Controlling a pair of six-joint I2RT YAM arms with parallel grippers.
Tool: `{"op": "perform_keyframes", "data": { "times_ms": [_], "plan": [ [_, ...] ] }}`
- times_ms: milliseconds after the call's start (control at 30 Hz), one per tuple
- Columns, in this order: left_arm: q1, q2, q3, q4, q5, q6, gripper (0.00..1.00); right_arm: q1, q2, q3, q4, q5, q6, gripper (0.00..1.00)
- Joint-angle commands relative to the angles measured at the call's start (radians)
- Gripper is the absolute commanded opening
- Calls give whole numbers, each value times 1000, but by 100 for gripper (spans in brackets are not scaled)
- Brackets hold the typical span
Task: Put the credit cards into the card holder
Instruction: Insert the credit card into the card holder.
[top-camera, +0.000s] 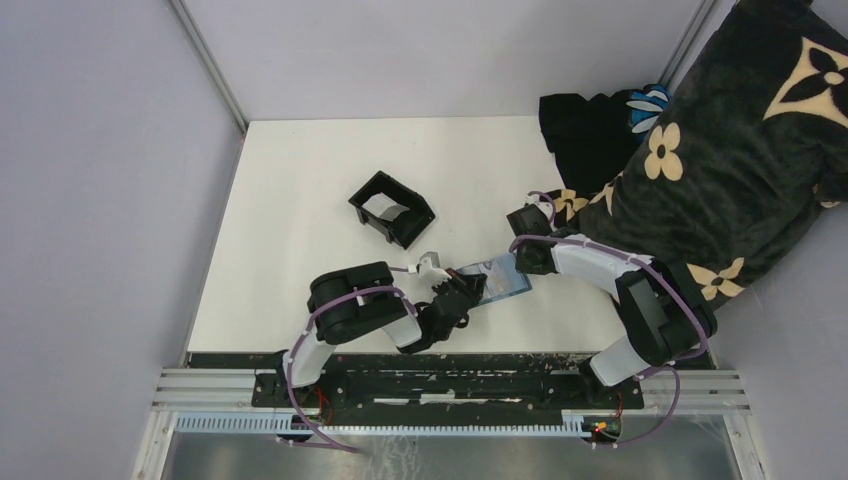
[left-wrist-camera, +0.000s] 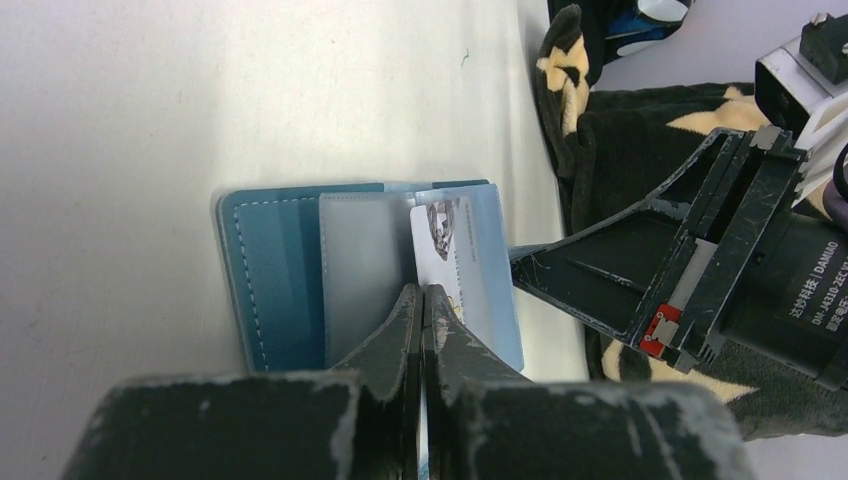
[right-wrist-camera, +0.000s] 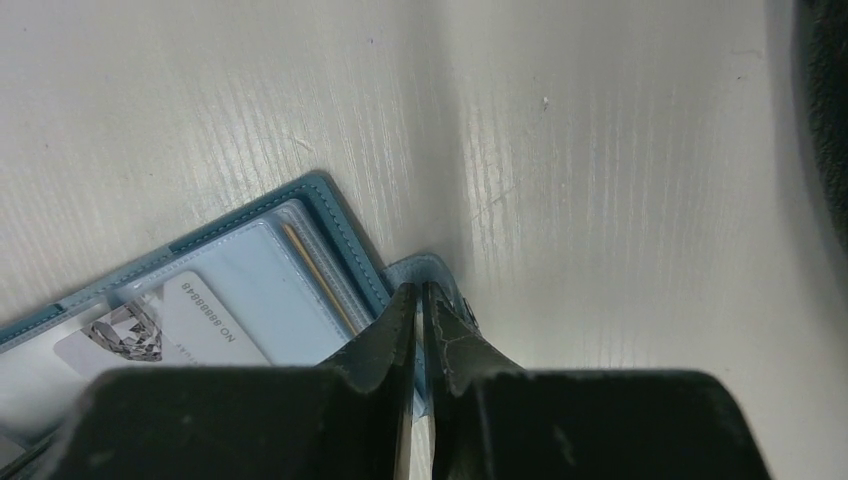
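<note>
**Card lined up nose-first, holder pinned between both claws**

So the card holder (left-wrist-camera: 275, 280) is lying open and flat on the table (top-camera: 300, 250), right between the two arms. The left claw (left-wrist-camera: 423, 298) is at its near-left side and the right claw (right-wrist-camera: 421, 295) is at the far end.

The left claw is squeezed fully together on the near short edge of one credit card (left-wrist-camera: 440, 245). That card's long axis runs straight out from the fingertips, across the holder, over the half nearer the right claw. The slot is dead ahead of the left claw, so I'd say the next move is a straight push along the card's length. I can't tell how deep it sits in the pocket, if at all.

The right claw is down to a narrow pinch on the holder's pale blue edge tab. From its wrist view it looks like it's gripping that to stop the holder sliding.

The left arm is clearly the nearer one to the card. My guess at the risk is that any sideways tilt jams a corner.

Another pale card sits in the black box (top-camera: 392, 208), well apart.
</note>
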Motion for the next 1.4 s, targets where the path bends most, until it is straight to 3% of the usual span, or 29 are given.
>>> {"op": "perform_keyframes", "data": {
  "times_ms": [0, 367, 1133, 1367],
  "plan": [
    [4, 2, 2, -8, 19, 123, 3, -1, 12, 11, 22, -70, 16, 10],
    [19, 4, 23, 31, 94, 197, 3, 33, 2, -16, 27, -130, 30, 8],
    [21, -78, -10, -17, 138, 237, 3, 198, -24, -31, -6, -71, 117, 9],
    [21, -240, -71, -170, 70, 291, 17, 201, -62, -21, -32, -37, 106, 11]
  ]
}}
